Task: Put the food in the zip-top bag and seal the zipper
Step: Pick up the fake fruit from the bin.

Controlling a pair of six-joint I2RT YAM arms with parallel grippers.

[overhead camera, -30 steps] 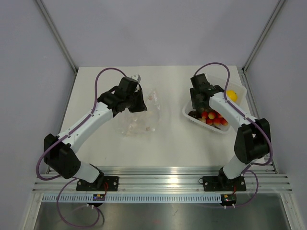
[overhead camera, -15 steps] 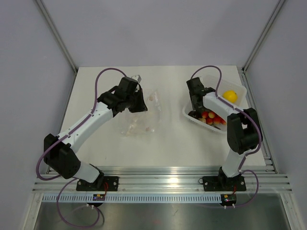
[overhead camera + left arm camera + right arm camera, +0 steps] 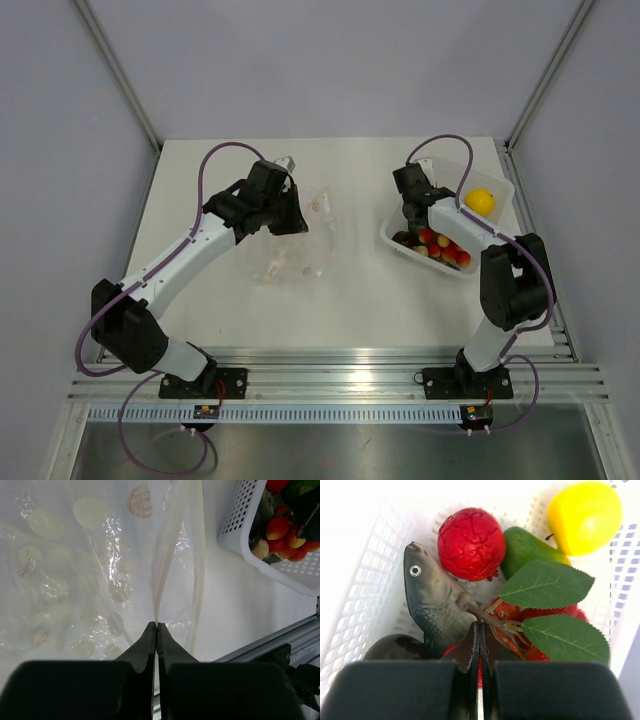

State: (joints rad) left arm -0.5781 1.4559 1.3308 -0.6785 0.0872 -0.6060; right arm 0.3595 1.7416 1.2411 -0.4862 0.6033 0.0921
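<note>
Currently, your left gripper [image 3: 157, 625] sits at the bag [image 3: 297, 243], which lies flat and crinkled on the table [image 3: 360, 300], left of centre. The jaws are pressed fully together on the bag's mouth edge. In the left wrist view, one strip of the zipper [image 3: 169, 555] runs straight down into the fingertips. The second strip bows away to the right of it, so the mouth is parted. No food is visible inside the bag.

Note that the food [image 3: 445, 248] is all in the white perforated basket [image 3: 239, 525] on the right side of the table, well apart from the bag. Your right gripper [image 3: 479, 625] hangs inside this basket with its jaws closed, only a hairline gap between them. The tips meet at the brown stem of a leafy sprig, which lies over a grey toy fish [image 3: 432, 605]; you cannot tell whether they pinch the stem or merely touch it.

Around the fish you see:
- a red ball [image 3: 469, 542], touching its back;
- a green piece [image 3: 527, 547], beside the ball;
- a lemon [image 3: 585, 515] in the far corner;
- two green leaves [image 3: 545, 584] lying over red pieces.
</note>
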